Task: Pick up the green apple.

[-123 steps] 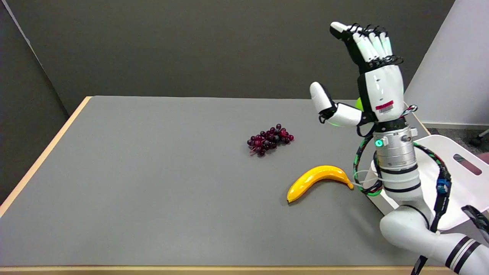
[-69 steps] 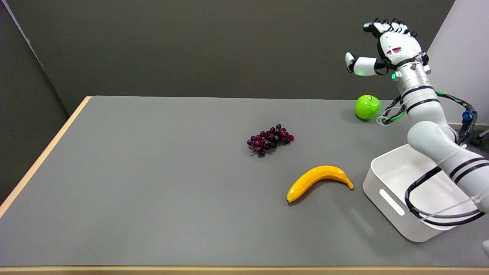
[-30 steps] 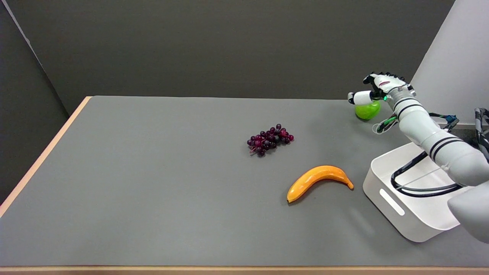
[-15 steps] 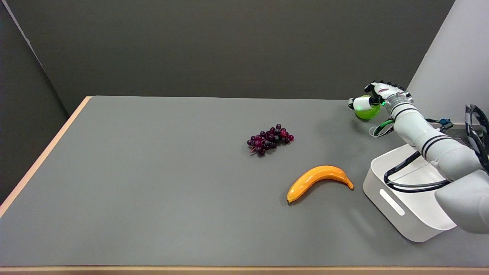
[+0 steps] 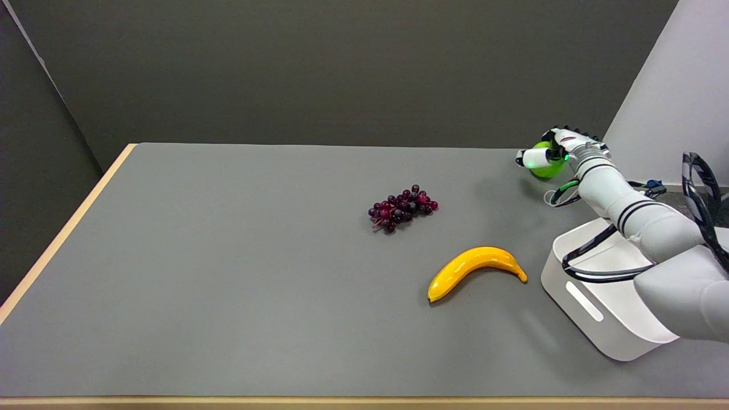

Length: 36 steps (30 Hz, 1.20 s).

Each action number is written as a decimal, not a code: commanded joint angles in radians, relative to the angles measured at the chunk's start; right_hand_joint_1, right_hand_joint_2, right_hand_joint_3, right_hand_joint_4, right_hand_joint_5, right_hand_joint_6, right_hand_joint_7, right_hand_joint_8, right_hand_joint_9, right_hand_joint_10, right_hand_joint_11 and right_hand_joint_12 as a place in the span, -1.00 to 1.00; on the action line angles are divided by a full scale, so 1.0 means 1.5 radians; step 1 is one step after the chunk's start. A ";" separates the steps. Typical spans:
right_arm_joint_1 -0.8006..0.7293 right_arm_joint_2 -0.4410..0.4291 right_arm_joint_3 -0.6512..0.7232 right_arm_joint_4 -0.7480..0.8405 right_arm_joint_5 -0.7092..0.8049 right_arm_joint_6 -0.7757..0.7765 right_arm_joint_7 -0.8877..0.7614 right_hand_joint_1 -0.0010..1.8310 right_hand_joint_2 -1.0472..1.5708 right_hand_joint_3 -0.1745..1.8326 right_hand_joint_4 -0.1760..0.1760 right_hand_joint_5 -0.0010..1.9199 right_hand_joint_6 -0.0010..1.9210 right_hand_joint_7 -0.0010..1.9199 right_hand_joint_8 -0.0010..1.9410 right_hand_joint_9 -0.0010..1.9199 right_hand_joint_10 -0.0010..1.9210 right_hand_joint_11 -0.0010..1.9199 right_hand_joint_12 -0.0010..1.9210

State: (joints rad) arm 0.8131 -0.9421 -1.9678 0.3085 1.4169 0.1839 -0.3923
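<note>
Fingers of the right hand (image 5: 555,149) wrap the green apple (image 5: 548,168) at the frame's upper right, thumb across its front, grasping it for lifting off the table (image 5: 228,273).

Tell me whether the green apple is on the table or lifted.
On the table: the green apple rests there, the right hand wrapped over it.

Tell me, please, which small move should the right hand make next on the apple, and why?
Probably close the fingers firmly, then lift. The right hand sits over the round green apple at the grey table's far edge, thumb across its front, but the apple seems to rest on the table.
</note>
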 commanded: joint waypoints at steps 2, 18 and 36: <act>0.004 -0.021 -0.010 -0.019 -0.002 0.016 0.004 -0.24 0.29 0.09 0.17 -0.78 -0.58 -0.80 -0.71 -0.90 -0.33 -1.00 0.24; -0.027 -0.013 -0.009 0.021 -0.007 0.031 0.003 0.52 0.69 -0.61 0.02 -0.63 0.21 -0.32 0.56 -0.33 0.50 -0.37 0.95; -0.246 0.123 0.129 0.556 -0.026 0.159 0.098 0.45 0.69 -0.63 -0.75 -0.43 0.59 -0.20 0.40 -0.23 0.65 -0.33 1.00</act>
State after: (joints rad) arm 0.7292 -0.9220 -1.9669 0.4998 1.3990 0.2566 -0.3550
